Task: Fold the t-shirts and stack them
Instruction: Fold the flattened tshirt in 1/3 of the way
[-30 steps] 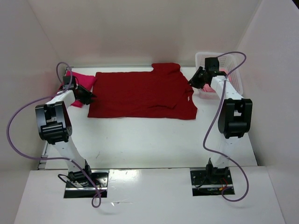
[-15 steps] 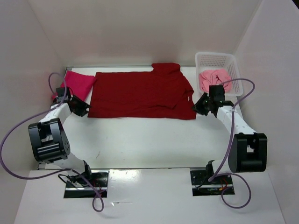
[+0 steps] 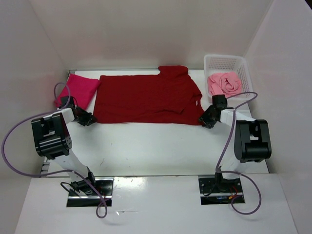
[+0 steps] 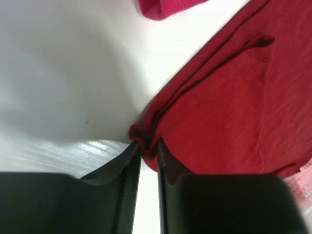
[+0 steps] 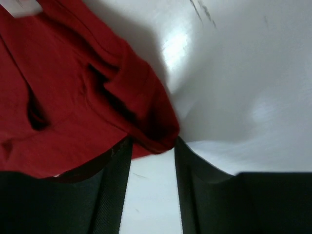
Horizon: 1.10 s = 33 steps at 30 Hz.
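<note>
The dark crimson t-shirt (image 3: pixel 146 100) lies spread flat across the middle of the table. My left gripper (image 3: pixel 90 118) is at its near left corner, and in the left wrist view the gripper (image 4: pixel 148 146) is closing on the bunched corner of the crimson cloth (image 4: pixel 234 112). My right gripper (image 3: pixel 204 119) is at the near right corner. In the right wrist view it (image 5: pixel 152 144) is closing on the folded corner of the crimson cloth (image 5: pixel 63 97). The bright magenta t-shirt (image 3: pixel 80 89) lies folded at the far left. The light pink t-shirt (image 3: pixel 224 83) lies crumpled in the basket.
The white mesh basket (image 3: pixel 246 73) stands at the far right corner, beside the right wall. White walls close in the table on the left, back and right. An edge of the magenta shirt (image 4: pixel 165 7) shows at the top of the left wrist view.
Both arms have drawn back toward me and dropped to the crimson shirt's near corners, the right from the basket, the left from beside the magenta shirt. Both are closing on cloth.
</note>
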Each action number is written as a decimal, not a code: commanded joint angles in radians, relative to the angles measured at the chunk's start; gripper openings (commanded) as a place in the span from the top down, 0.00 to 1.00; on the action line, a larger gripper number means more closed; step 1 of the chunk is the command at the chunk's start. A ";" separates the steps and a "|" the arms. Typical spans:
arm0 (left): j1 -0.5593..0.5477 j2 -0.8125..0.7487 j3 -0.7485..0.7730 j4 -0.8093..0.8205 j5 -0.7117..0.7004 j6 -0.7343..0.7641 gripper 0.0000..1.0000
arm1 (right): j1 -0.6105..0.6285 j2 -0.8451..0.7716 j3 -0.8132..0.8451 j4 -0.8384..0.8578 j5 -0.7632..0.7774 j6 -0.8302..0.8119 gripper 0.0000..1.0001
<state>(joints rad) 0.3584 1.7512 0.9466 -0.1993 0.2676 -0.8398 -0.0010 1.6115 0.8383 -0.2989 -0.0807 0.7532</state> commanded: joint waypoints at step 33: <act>0.090 -0.456 -0.060 -0.338 0.065 0.120 0.19 | -0.073 -0.538 -0.087 -0.244 -0.148 0.072 0.48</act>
<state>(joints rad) 0.4828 1.3281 0.7784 -0.5282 0.3298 -0.7349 -0.1150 1.0439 0.6434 -0.5850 -0.1940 0.8799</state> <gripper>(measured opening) 0.801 0.572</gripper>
